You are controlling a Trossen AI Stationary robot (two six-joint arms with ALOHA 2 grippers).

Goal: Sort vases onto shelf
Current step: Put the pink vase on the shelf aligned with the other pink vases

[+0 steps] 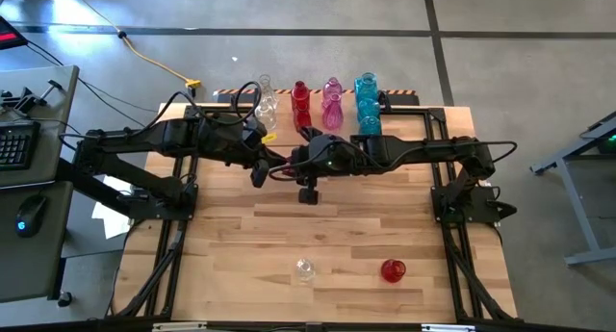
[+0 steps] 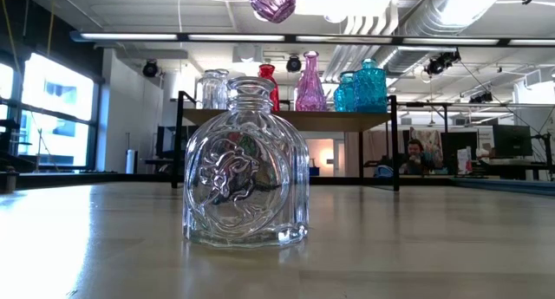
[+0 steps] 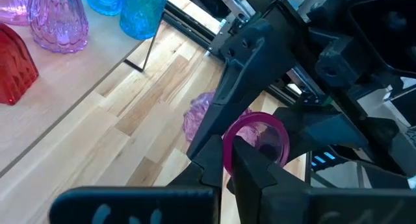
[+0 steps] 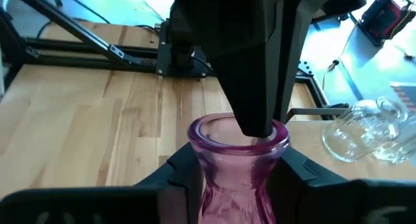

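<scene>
- Pink vase (image 4: 237, 159) is hanging in the air over mid-table, well clear of the wood. In the low view only its body is showing, at the top edge.
- Right gripper (image 4: 237, 177) is clamping the vase's neck, 1 finger on each side just under the rim.
- Left gripper (image 3: 237, 162) is clenched, with its tip sitting at the vase's mouth. Can't tell whether it's pinching the rim or just poking in.
- My read: a mid-air regrip or handover between the 2 arms, ahead of placing.
- Shelf (image 2: 286, 120) is standing at the table's 12 o'clock edge, carrying colour groups in a row: clear (image 2: 212, 89), red (image 2: 267, 84), pink (image 2: 310, 82), blue (image 2: 368, 84).
- Next move is calling for 1 arm letting go cleanly, then a carry toward 12 o'clock and a set-down upright beside the pink group. The red and blue neighbours are standing close, so it needs a straight descent.
- Also waiting: clear vase (image 2: 247, 165) at 6 o'clock and red vase (image 1: 392, 270) around 5 o'clock, both on the tabletop near the front edge.
</scene>
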